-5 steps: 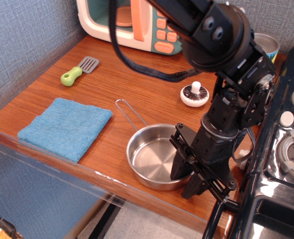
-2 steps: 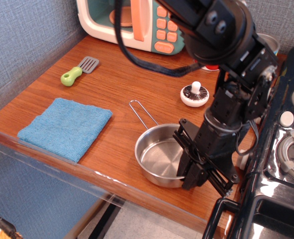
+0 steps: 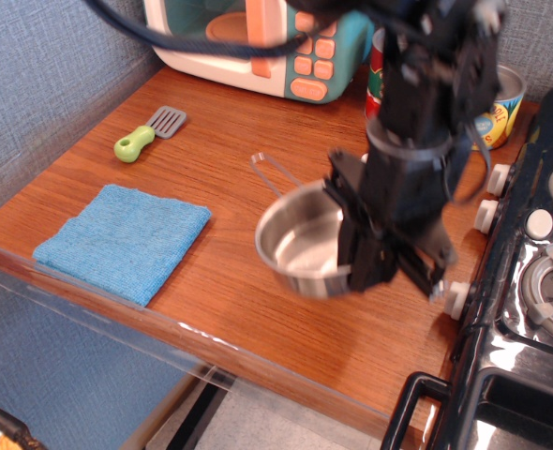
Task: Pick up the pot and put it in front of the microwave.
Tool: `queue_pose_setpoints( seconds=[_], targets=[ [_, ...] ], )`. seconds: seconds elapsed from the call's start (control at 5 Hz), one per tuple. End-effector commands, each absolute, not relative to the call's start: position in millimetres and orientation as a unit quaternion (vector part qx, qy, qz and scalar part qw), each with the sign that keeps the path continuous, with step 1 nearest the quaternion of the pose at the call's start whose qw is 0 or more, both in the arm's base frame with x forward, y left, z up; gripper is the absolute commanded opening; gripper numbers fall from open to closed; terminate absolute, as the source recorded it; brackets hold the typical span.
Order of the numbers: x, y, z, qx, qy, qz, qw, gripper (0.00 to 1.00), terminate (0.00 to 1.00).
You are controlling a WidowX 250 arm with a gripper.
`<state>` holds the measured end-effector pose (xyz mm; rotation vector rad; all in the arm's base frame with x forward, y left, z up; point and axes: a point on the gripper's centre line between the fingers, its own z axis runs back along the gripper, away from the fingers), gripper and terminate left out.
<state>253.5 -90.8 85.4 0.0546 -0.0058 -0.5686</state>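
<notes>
A: Lower left of frame: a blue cloth (image 3: 122,240) lies flat near the table (image 3: 258,319) edge. Not in play, well apart from everything else.

B: And the pot?

A: The pot (image 3: 305,248) sits center frame, lifted off the wood and tilted, open side facing left and up. The gripper (image 3: 356,246) is clamped on its right rim, one finger inside the bowl, the other outside. A rim pinch explains the tilt: weight hangs off one side.

B: Handle?

A: Its wire loop points to the upper left, free, touching nothing. Looks blurred, so I judge the arm is mid-move.

B: Anything right of it?

A: The stove (image 3: 539,281) runs down the right edge, knobs just beside the wrist. Tight clearance there.

B: Further back?

A: A green-handled spatula (image 3: 148,133) at left middle, clear of the path. Two tins (image 3: 497,103) at upper right, partly hidden by the arm.

B: Target?

A: The microwave (image 3: 258,42) is at top center, against the wall. Bare wood in front of it, between the spatula and the tins, is where the pot should land. Carry is started, placement not done. Risk: the tilted pot slipping from a rim-only hold.
</notes>
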Motion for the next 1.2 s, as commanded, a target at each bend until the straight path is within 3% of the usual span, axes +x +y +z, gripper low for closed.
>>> queue_pose_setpoints(
  seconds=[0.0, 0.6, 1.0],
  targets=[
    [299, -45, 109, 0.034, -0.041, -0.244, 0.968, 0.0, 0.0],
    [365, 15, 75, 0.051, 0.01, -0.173, 0.984, 0.0, 0.0],
    [377, 42, 70, 0.059, 0.029, -0.146, 0.987, 0.0, 0.0]
  ],
)
